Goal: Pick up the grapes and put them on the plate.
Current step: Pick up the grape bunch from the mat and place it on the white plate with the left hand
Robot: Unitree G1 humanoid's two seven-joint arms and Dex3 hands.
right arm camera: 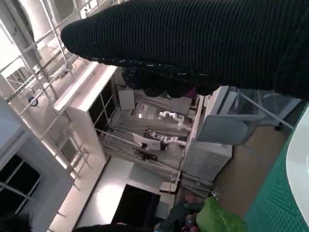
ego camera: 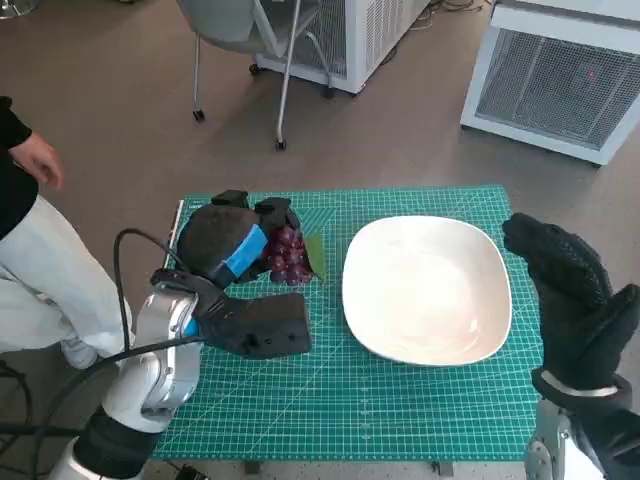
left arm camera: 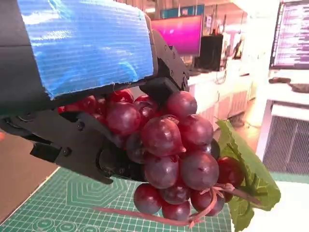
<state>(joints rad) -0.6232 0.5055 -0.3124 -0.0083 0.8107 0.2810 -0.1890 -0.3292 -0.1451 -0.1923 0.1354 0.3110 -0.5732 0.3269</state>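
While the left hand (ego camera: 228, 243) curls its black fingers (left arm camera: 87, 145) round the red grapes (left arm camera: 169, 159) and holds the bunch above the green mat (ego camera: 330, 400) on the tabletop, the white plate (ego camera: 425, 290) sits just beside it, bare. By the plate's right edge, the gloved right hand (ego camera: 575, 290) hovers with fingers spread wide, holding nothing.

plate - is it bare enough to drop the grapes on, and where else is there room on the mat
The plate is bare all over. The mat is also free along the near strip in front of the plate. It is crowded at the mat's far left, where the left hand holds the grapes, and by the plate's right edge, where the right hand hovers.
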